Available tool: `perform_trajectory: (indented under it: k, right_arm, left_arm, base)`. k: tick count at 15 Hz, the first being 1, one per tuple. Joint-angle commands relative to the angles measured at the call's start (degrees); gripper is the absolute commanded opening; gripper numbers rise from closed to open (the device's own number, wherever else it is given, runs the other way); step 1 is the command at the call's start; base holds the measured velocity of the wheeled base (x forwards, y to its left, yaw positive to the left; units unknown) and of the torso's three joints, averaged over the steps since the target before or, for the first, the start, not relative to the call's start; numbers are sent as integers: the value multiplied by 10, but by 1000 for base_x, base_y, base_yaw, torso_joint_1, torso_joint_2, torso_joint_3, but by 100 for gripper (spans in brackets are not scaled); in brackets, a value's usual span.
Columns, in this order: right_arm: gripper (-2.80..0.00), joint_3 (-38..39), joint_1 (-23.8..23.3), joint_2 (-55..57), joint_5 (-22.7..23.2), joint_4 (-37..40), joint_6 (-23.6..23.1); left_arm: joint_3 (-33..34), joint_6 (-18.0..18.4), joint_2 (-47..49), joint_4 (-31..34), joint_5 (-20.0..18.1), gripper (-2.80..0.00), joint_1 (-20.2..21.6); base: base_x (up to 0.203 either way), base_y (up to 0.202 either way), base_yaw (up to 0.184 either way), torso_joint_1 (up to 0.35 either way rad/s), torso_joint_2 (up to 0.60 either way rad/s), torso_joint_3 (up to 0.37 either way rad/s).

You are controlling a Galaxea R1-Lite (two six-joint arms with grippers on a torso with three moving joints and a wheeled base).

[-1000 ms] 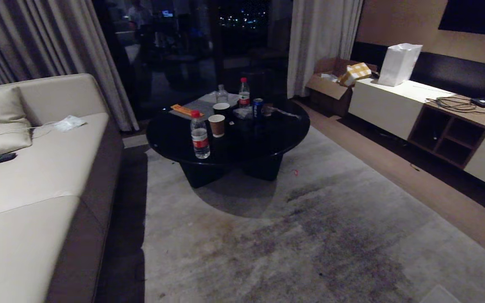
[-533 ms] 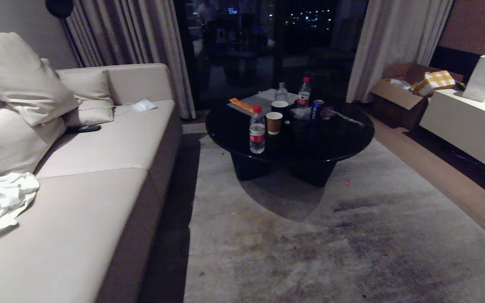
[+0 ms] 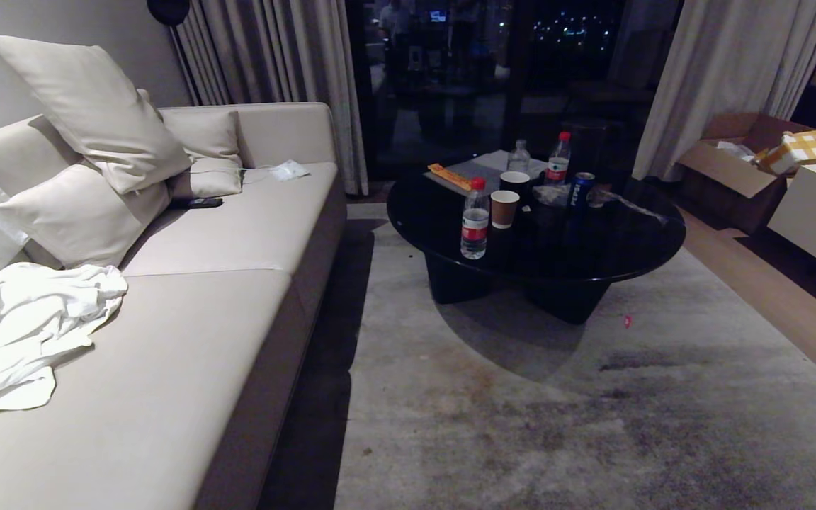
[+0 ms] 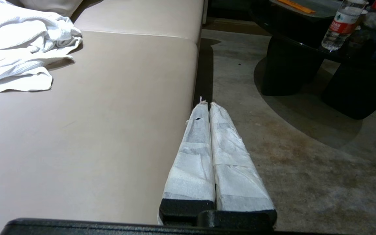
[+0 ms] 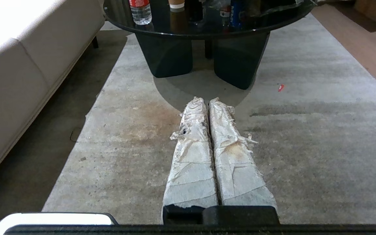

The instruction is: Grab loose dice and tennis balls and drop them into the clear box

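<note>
Head view: sofa (image 3: 224, 297), black round table (image 3: 592, 248) with bottles and cups; no dice, tennis balls or clear box visible, possibly lost in the dim corners. Left wrist view: left gripper (image 4: 206, 103) closed, empty. Right wrist view: right gripper (image 5: 204, 100) closed, empty, above the rug (image 5: 305, 137). Risk: targets unlocated; the search may miss them.

- A beige sofa (image 3: 224, 297) carries pillows (image 3: 89, 106) and a crumpled white cloth (image 3: 25, 326).
- A round black table (image 3: 542, 234) on the grey rug (image 3: 557, 411) holds water bottles (image 3: 474, 219), paper cups (image 3: 504, 208) and a soda can (image 3: 581, 190).
- An open cardboard box (image 3: 734, 163) sits by the curtain (image 3: 727, 78).
</note>
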Motion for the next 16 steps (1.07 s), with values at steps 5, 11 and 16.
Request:
perform_trajectory:
  k: [5,11,16]
  right_arm:
    - [-280,1,0,1,1,0,0]
    - [-280,1,0,1,0,0,0]
    - [-280,1,0,1,0,0,0]
  left_arm:
    - [1,0,1,0,0,-280,0]
    - [1,1,1,0,0,-280,0]
    - [1,0,1,0,0,-280,0]
  base:
    - [-12,0,0,0,0,0]
    - [-175,0,-2,3,2,4]
    - [-184,0,-2,2,3,2]
